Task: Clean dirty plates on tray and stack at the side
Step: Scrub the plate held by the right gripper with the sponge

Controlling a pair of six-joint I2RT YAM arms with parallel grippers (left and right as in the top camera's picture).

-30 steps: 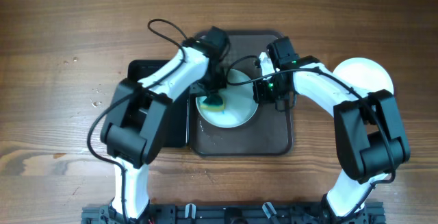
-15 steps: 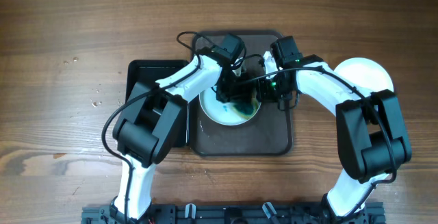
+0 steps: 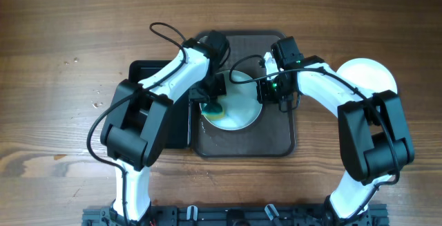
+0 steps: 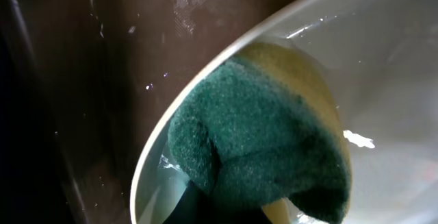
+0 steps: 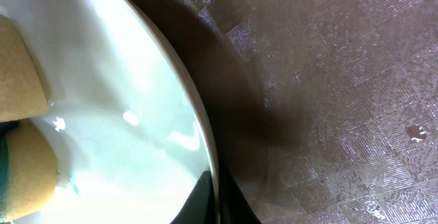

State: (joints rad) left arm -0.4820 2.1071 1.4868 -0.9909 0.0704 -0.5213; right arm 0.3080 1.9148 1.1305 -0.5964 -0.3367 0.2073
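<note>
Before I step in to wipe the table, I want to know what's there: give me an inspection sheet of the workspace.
Surface: wooden table, brown tray at its middle.
Job's things: plate on the brown tray; sponge at its left rim; second plate on the table, right side.
Clutter: black tray left of the brown one; specks on the wood.
Grippers: left gripper shut on the sponge; right gripper pinching the plate's right rim.
Cables: black cable looping behind the left gripper.
Surroundings: nothing seen.
</note>
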